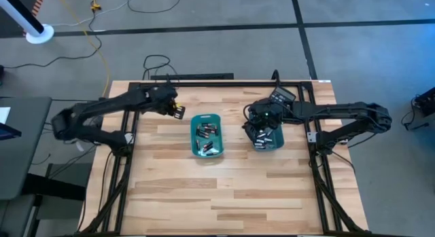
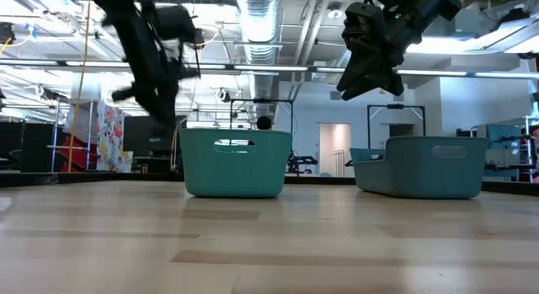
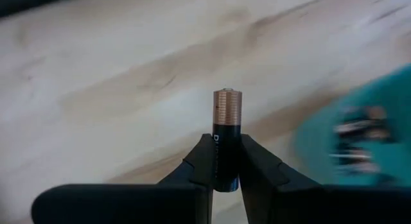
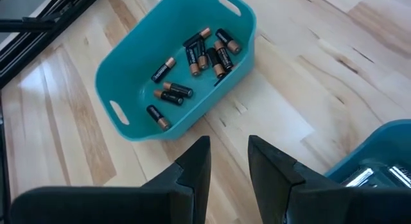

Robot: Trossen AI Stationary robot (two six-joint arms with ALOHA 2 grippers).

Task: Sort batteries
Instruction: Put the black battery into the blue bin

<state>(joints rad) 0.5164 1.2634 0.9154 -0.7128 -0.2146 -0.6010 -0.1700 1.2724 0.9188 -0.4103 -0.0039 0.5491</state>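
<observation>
- Two teal plastic trays sit side by side on the pale wooden worktop (image 1: 224, 196): the middle tray (image 1: 206, 136) and the right-hand tray (image 1: 266, 136).
- The left pincer (image 3: 226, 161) is clamped on a single black cylindrical battery with a coppery end (image 3: 226, 137); the battery stands upright between the dark fingers (image 3: 200, 158), copper end outward.
- From above, that left pincer (image 1: 178, 111) hangs over bare wood just beside the middle tray's upper left corner, clear of the rim.
- About ten loose black-and-copper batteries (image 4: 192, 60) lie scattered in the middle tray (image 4: 115, 73), most bunched toward one end.
- The right pincer (image 4: 228, 156) stands partly open with nothing between its fingers, raised over the right-hand tray (image 4: 379, 153).
- The right-hand tray appears to hold silvery batteries (image 4: 372, 176), though only a corner shows and the detail is poor.
- At table height, both trays stand flat on the wood, well apart from each other.
</observation>
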